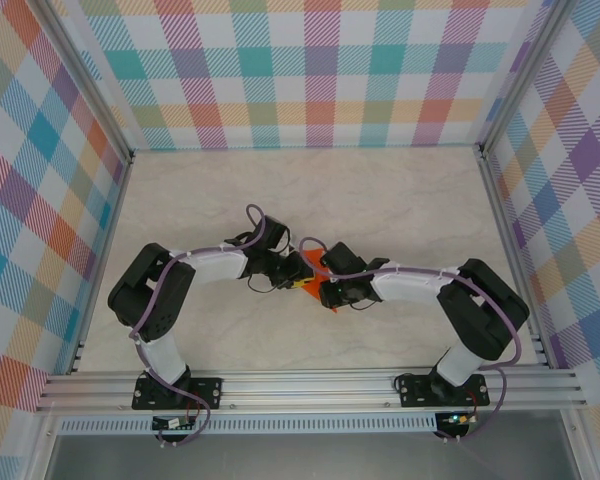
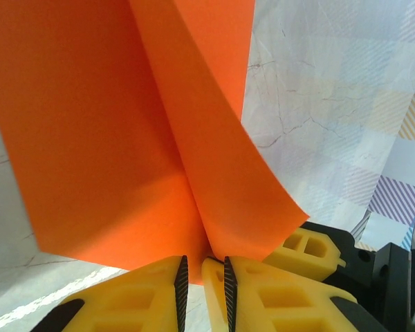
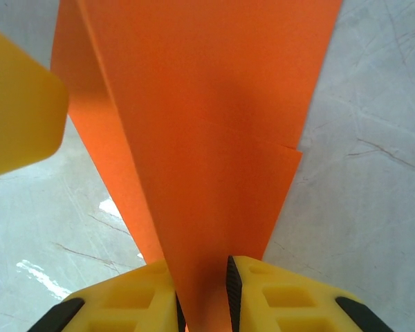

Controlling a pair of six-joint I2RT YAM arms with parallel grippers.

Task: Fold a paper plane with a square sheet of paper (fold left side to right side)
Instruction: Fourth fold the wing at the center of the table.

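The left arm [image 1: 155,295] is bent at the elbow and reaches inward. The left gripper [image 2: 203,266] is just above the folded orange sheet of paper [image 2: 111,138] over the middle of the table [image 1: 380,200]. The sheet's long axis runs away from the right gripper [image 3: 202,277], which clamps its narrower end. The right arm [image 1: 480,310] is bent likewise.

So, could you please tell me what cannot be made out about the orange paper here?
1. Left wrist view: the orange paper runs off the top edge, and its near edge is partly hidden behind the left end effector.
2. Right wrist view: likewise cut off at the top and buried in the right end effector.
3. Top external view: the paper is tiny and mostly covered by both end effectors, so its folded shape is unclear.
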